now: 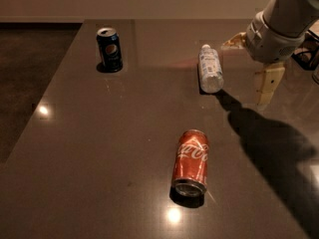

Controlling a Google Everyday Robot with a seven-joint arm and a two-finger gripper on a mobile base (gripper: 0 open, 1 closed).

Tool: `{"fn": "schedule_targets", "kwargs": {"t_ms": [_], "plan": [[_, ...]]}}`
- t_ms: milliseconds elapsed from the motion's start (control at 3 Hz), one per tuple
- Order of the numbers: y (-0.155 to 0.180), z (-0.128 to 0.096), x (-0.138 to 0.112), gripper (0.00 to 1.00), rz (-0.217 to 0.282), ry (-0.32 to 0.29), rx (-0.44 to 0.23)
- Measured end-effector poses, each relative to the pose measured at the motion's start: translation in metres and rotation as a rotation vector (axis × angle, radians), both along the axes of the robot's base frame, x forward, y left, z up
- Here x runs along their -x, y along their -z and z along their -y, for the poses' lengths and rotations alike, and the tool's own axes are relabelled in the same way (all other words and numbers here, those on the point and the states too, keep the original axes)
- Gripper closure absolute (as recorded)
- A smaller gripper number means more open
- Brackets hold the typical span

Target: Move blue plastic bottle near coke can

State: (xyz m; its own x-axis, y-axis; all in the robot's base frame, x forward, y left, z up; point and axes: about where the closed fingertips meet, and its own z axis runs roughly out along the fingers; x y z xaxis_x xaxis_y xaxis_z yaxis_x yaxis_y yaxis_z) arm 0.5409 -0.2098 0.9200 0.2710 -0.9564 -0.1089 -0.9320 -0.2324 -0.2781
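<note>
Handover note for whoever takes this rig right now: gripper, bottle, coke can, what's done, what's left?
Gripper: open, empty, above the table just right of the blue plastic bottle, not touching it.
Bottle: lying on its side, far centre-right, cap pointing away from the camera.
Coke can: lying on its side nearer the camera, well apart from the bottle.
Pepsi can: upright, far left.
Done: nothing yet, bottle not grasped.
Left: grasp the bottle, set it beside the coke can.

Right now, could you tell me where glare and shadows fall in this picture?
Camera view: dim, warm light; small glare spots on the table, one just in front of the coke can; a broad shadow spreads below the open tool, which hovers right of the blue plastic bottle.
</note>
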Motion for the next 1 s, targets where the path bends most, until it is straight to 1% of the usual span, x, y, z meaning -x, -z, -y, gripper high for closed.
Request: {"fn": "schedule_targets", "kwargs": {"t_ms": [333,667,1000], "plan": [[0.015,-0.007,-0.033,0.00,0.053,-0.215,0.043],[0.024,-0.010,-0.049,0.00,0.063,-0.382,0.113],[0.029,-0.015,-0.064,0.00,0.073,-0.527,0.169]]}}
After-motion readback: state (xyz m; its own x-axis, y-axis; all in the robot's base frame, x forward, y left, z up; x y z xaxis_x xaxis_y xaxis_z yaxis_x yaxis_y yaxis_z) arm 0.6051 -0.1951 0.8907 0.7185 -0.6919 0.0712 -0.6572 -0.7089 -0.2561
